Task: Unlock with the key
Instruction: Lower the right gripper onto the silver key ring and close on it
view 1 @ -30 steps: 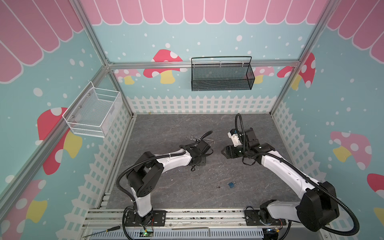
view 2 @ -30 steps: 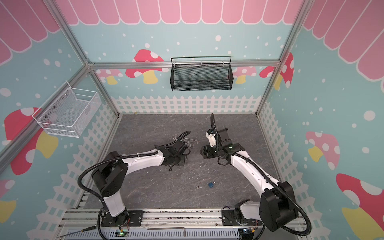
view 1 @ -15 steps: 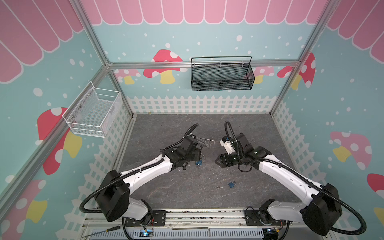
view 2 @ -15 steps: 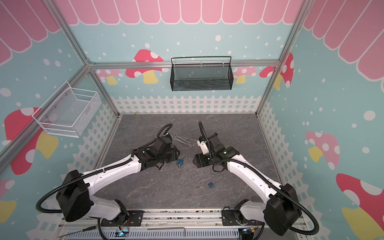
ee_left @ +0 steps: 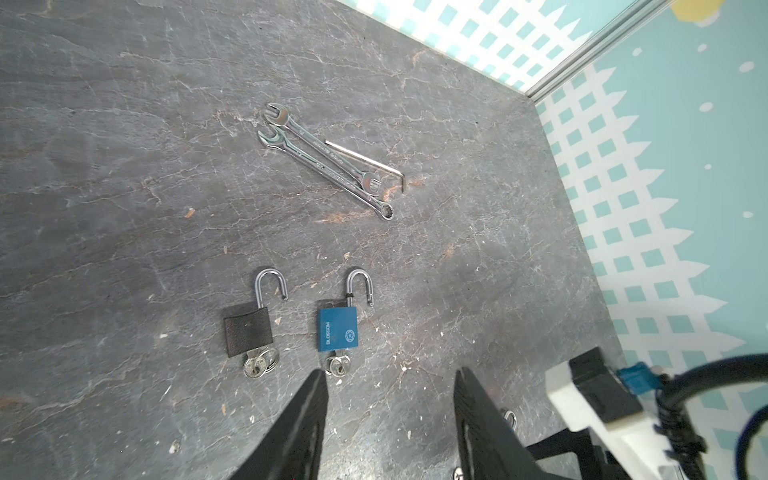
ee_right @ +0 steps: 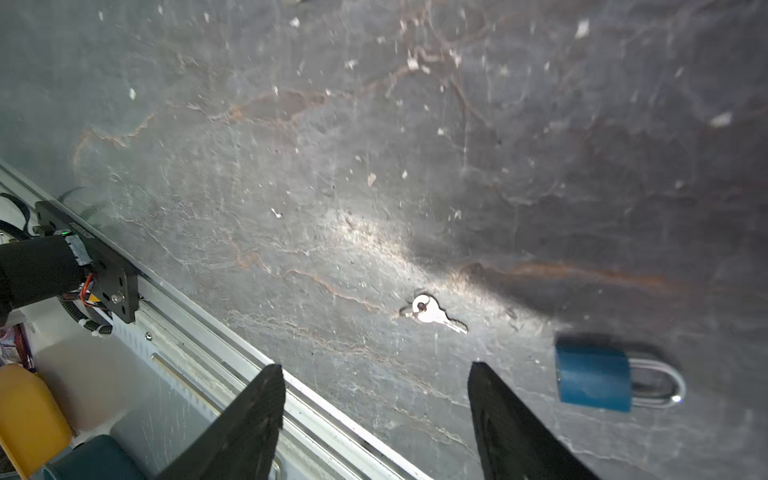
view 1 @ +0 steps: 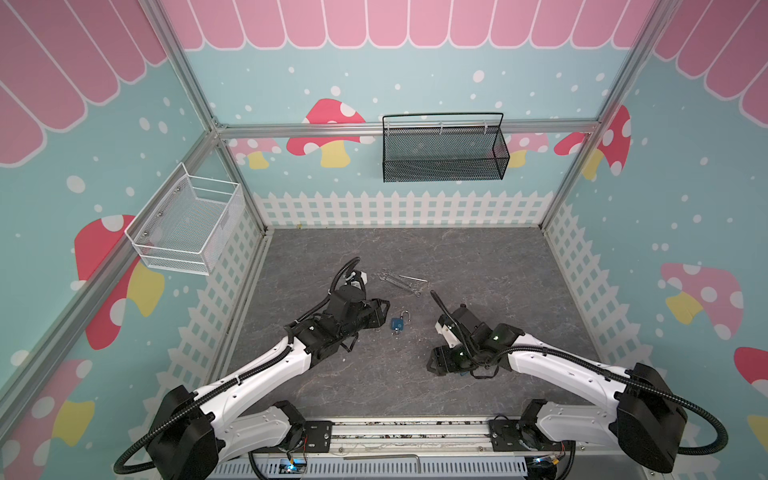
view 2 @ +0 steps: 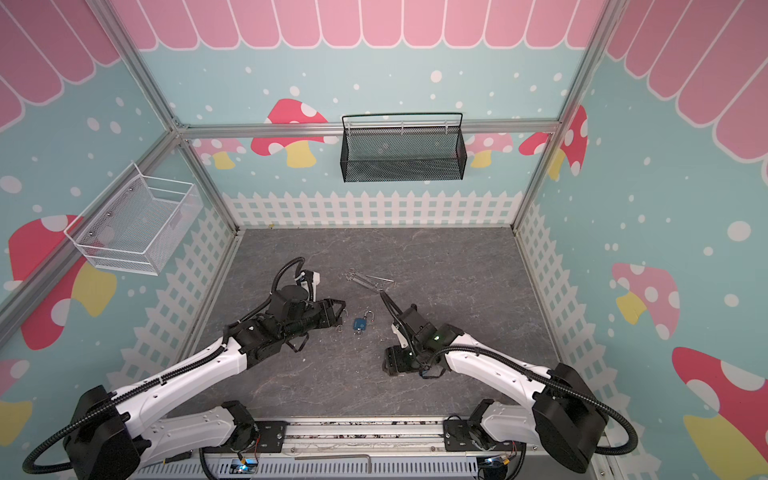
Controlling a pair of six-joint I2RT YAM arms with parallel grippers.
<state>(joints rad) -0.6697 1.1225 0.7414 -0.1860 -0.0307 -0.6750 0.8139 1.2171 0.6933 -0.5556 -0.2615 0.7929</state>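
So the left pincer [ee_left: 390, 378] hangs well above the grey stone-look table [ee_left: 124, 166], its two black fingers spread apart with nothing between them. Right ahead of it lies the open blue padlock [ee_left: 337, 328]: square blue metal body, steel shackle popped out on one side. An inserted key [ee_left: 337, 365] sticks out of its bottom, and that key's head sits just beside the tip of one finger, outside the gap rather than in it. Next to it, further off to the side, is a black padlock [ee_left: 248, 328] with its shackle also open and a small bunch of keys [ee_left: 259, 363] at its bottom. Beyond both lie two shiny steel wrenches [ee_left: 324, 160] side by side, plus a thin bent hex key [ee_left: 365, 160]. Over on the other arm, the right pincer [ee_right: 374, 368] is spread wide too and holds nothing. A loose silver key [ee_right: 434, 313] lies flat on the table just ahead of the gap between its fingertips, nearer one finger. Just outside that same finger lies a shut blue padlock [ee_right: 592, 378], shackle closed, near the loose key but not touching it.
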